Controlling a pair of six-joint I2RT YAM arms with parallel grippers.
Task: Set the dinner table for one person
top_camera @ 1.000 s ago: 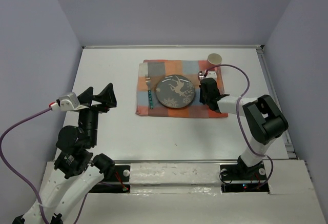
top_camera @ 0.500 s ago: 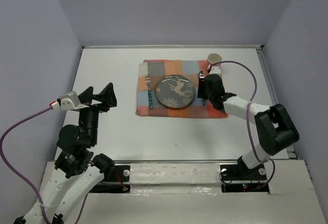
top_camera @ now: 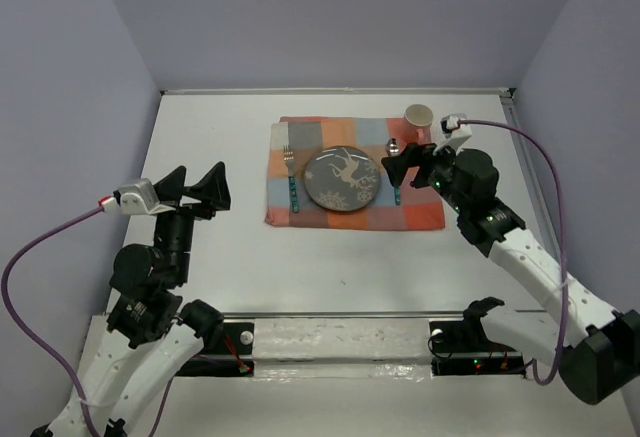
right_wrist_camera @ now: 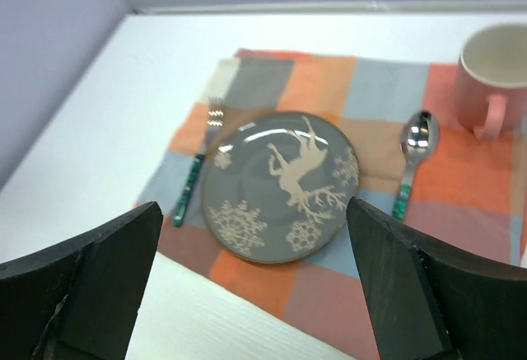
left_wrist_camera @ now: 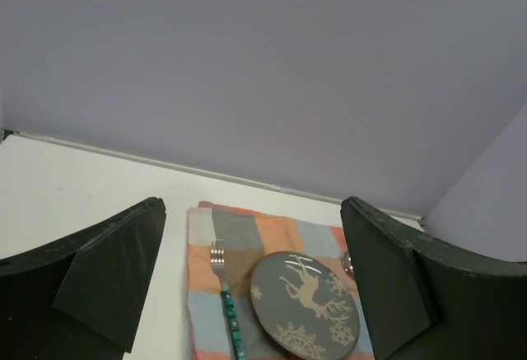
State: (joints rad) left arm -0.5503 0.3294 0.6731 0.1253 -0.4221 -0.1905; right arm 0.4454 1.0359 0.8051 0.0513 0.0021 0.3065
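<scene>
Dinner table (top_camera: 230, 247) is the big white top under everything, reaching from my bases out to the back wall. My right arm covers a strip of it in the top view. One checkered cloth (right_wrist_camera: 461, 212) lies on its far half, right of centre, and the right wrist view cuts off the cloth's right side.

Two grippers. My left gripper (top_camera: 198, 172) hangs over bare table well left of the cloth, jaws spread wide and holding nothing, same as a second ago. My right gripper (top_camera: 408, 160) was pinched down at the spoon a second ago. Now it's backed off and lifted, jaws wide apart, nothing in them.

One grey deer plate (right_wrist_camera: 280, 183) sits mid-cloth, and the left wrist view crops its lower rim. One pink mug (right_wrist_camera: 473, 100) stands at the cloth's far right corner, partly out of the right wrist frame. One fork (right_wrist_camera: 198, 166) lies left of the plate and one spoon (right_wrist_camera: 409, 170) right of it, both on the cloth. From the left wrist only a sliver of the spoon's bowl peeks past a finger.
</scene>
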